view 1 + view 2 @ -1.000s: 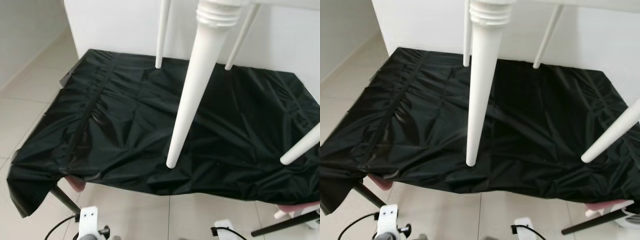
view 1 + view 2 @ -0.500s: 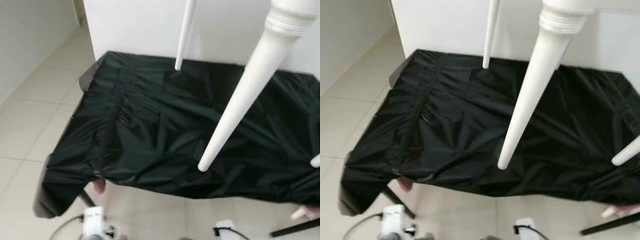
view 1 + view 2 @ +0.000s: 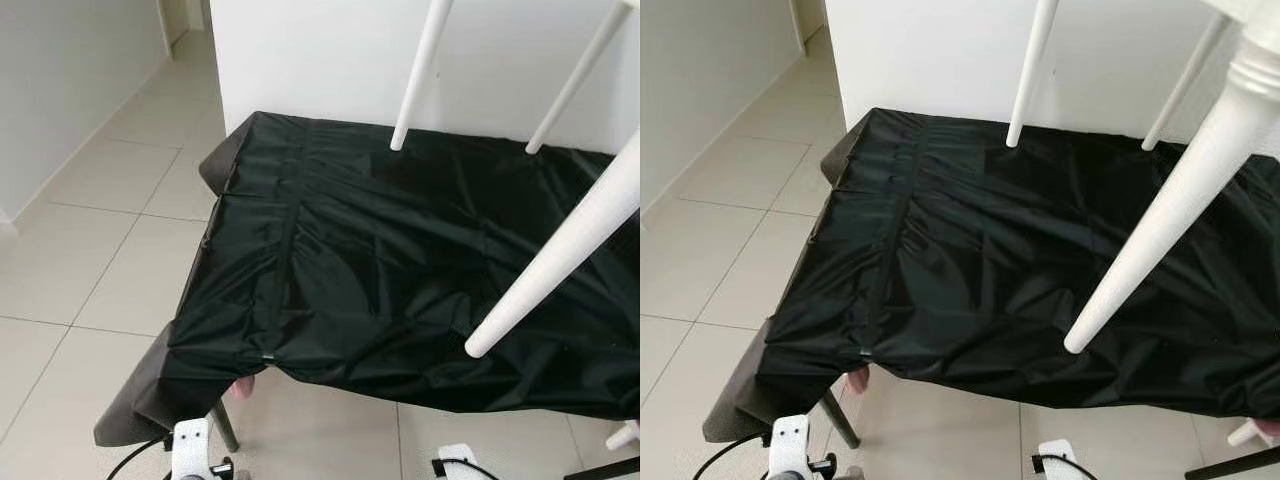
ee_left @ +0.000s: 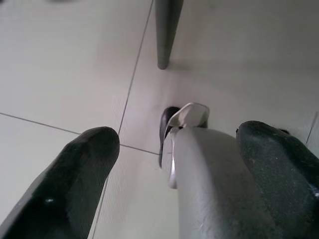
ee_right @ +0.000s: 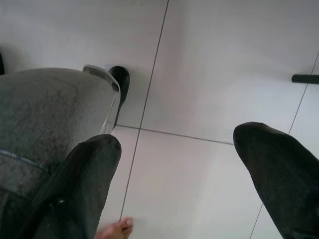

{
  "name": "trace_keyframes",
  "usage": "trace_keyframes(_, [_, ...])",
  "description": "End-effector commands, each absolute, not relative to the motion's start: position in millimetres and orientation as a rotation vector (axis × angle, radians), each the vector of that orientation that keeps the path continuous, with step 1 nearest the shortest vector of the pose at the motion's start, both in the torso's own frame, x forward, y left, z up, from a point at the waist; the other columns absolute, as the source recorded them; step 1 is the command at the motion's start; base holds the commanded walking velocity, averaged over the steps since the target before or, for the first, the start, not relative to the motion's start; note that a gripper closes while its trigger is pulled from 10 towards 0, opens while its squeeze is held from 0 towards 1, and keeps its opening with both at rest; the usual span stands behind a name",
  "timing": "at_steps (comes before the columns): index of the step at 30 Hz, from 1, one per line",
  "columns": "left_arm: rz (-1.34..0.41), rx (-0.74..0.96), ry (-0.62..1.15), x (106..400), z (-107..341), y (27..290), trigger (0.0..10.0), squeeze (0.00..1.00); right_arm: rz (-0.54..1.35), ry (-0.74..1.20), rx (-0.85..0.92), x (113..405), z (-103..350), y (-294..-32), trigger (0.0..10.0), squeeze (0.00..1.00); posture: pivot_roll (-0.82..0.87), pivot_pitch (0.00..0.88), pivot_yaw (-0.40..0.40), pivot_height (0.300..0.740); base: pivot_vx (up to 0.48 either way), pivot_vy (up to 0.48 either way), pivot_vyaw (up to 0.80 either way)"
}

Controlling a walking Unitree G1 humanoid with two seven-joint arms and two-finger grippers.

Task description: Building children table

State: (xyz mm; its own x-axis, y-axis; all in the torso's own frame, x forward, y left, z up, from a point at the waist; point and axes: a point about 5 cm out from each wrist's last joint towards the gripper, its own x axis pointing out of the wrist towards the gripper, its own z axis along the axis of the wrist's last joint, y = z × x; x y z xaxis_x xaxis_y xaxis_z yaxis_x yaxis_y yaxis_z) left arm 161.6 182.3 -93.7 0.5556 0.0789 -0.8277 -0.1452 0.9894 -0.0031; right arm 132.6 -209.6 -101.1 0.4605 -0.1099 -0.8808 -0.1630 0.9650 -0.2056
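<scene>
Slim white legs of the children table come down from above the view over a black cloth-covered table [image 3: 340, 260]. The near leg [image 3: 1160, 220] slants down to a tip [image 3: 478, 347] close to the cloth's front edge. Two far legs [image 3: 420, 70] [image 3: 575, 80] end by the back edge. I cannot tell whether the tips touch the cloth. My left gripper [image 4: 174, 169] hangs open over the floor tiles beside my own grey leg [image 4: 214, 189]. My right gripper [image 5: 174, 174] also hangs open above the tiles, holding nothing.
A white wall [image 3: 320, 60] stands behind the covered table, and a corridor of pale tiles [image 3: 110, 210] runs along its left side. A dark metal table leg [image 3: 225, 440] and something pink [image 3: 240, 385] show under the cloth's front corner. A person's toes [image 5: 119, 229] are on the floor.
The whole picture has slid rightward, so the camera has turned left and more floor shows. The white legs keep about the same place over the cloth.
</scene>
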Motion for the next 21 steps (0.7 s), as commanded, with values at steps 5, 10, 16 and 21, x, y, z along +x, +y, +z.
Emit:
trace_keyframes(5, [0.128, -0.088, 1.005, 153.9, -97.6, 177.2, 10.0, 0.00, 0.043, 1.126, -0.279, 124.9, -103.6, -210.3, 10.0, 0.00, 0.06, 0.000, -0.085, 0.740, 0.000, 0.000, 0.00])
trace_keyframes(10, [0.130, -0.090, 1.004, 154.4, -97.4, 177.6, 10.0, 0.00, 0.050, 1.125, -0.287, 125.5, -103.5, -210.2, 10.0, 0.00, 0.06, 0.000, -0.087, 0.740, 0.000, 0.000, 0.80])
trace_keyframes(16, [0.135, -0.095, 1.004, 154.9, -97.2, 178.0, 10.0, 0.00, 0.053, 1.124, -0.292, 126.6, -103.2, -210.1, 10.0, 0.00, 0.06, 0.000, -0.088, 0.740, 0.000, 0.000, 0.80])
trace_keyframes(21, [0.136, -0.095, 1.006, 154.6, -97.3, 178.4, 10.0, 0.00, 0.053, 1.124, -0.292, 127.2, -103.1, -209.8, 10.0, 0.00, 0.06, 0.000, -0.089, 0.740, 0.000, 0.211, 0.80])
